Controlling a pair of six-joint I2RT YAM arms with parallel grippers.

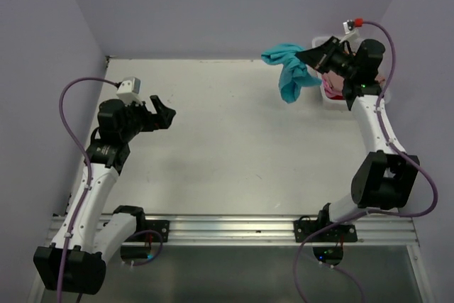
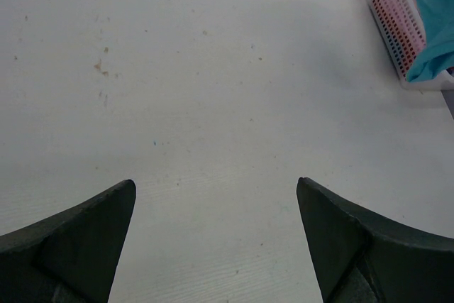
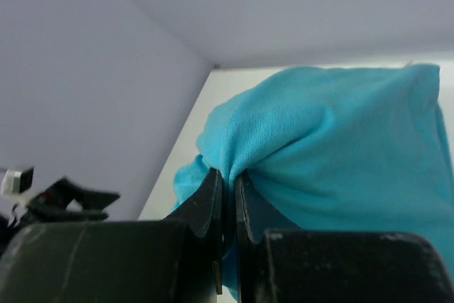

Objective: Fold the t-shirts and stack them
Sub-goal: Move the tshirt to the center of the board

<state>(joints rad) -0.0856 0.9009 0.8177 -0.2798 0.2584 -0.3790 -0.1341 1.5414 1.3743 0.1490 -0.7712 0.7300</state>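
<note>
My right gripper (image 1: 306, 56) is shut on a teal t-shirt (image 1: 289, 69) and holds it in the air at the table's far right, next to the basket. In the right wrist view the teal cloth (image 3: 340, 140) is pinched between the closed fingertips (image 3: 228, 175) and bulges out beyond them. Part of it hangs over the basket in the left wrist view (image 2: 434, 26). Red and pink cloth (image 1: 332, 89) shows in the basket under the right arm. My left gripper (image 1: 164, 113) is open and empty above the table's left side; its fingers (image 2: 85, 239) frame bare table.
A white plastic basket (image 1: 323, 40) stands at the far right corner of the table, seen also in the left wrist view (image 2: 397, 26). The white table (image 1: 234, 147) is bounded by purple walls at the back and sides.
</note>
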